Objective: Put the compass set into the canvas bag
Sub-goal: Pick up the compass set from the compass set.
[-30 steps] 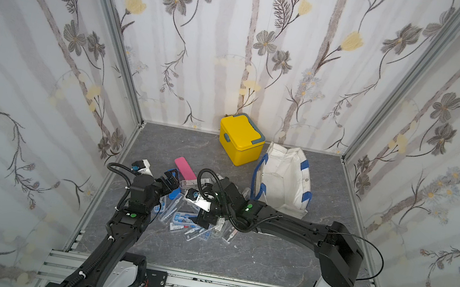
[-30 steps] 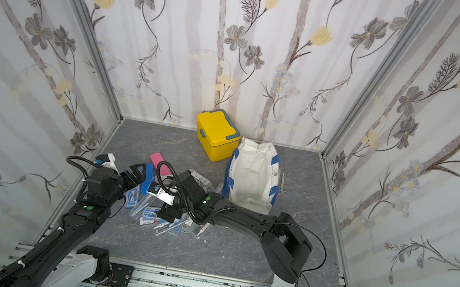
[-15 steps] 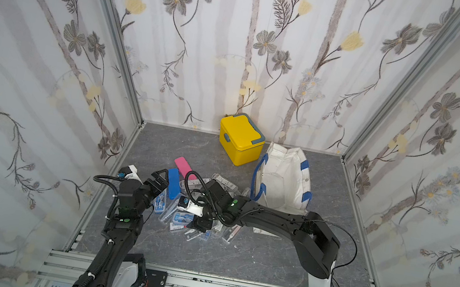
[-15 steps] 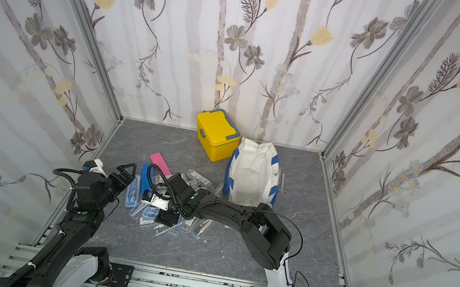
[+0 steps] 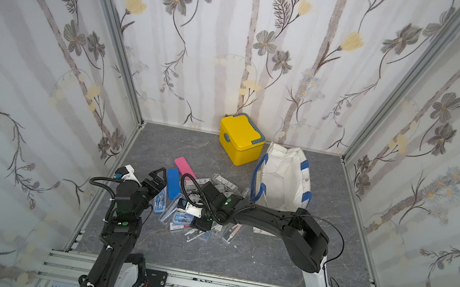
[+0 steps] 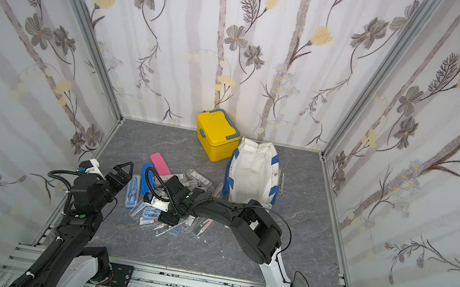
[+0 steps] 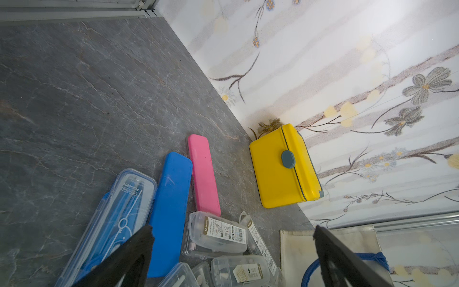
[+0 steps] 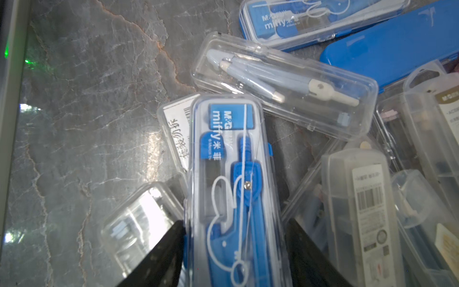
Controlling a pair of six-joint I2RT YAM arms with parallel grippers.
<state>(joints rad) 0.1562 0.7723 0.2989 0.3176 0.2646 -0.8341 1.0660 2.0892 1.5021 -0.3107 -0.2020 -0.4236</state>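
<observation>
A grey stone-look table (image 5: 234, 257) walled in by floral panels, seen from above.

The right arm (image 5: 296, 232) rises from the front rail, bends sharply at its elbow and stretches its forearm low across the table toward the left, ending over a heap of cases (image 5: 204, 210) in the middle. Its wrist tips down, so the right gripper (image 5: 193, 221) points into the heap.

The left arm (image 5: 121, 227) stands nearly upright from the front rail. Its wrist bends forward, holding the left gripper (image 5: 158, 181) in the air at the heap's left edge, aimed at the back wall. In the left wrist view its two fingers (image 7: 129, 256) are spread wide with nothing between them.

The bag (image 5: 283, 160), off-white with blue straps, stands open at the back right, just beside the heap and apart from both grippers. A closed yellow box (image 5: 240, 139) sits just left of it, by the back wall.

A blue case (image 5: 173, 183) and a pink case (image 5: 184, 166) lie side by side at the heap's far left.

The compass set (image 8: 231, 161), a clear case with blue printing, lies on top of the heap. In the right wrist view the right gripper (image 8: 233, 231) straddles it, one finger (image 8: 171, 248) at each long edge. I cannot tell whether they are pressing on it. It rests on the cases beneath.
</observation>
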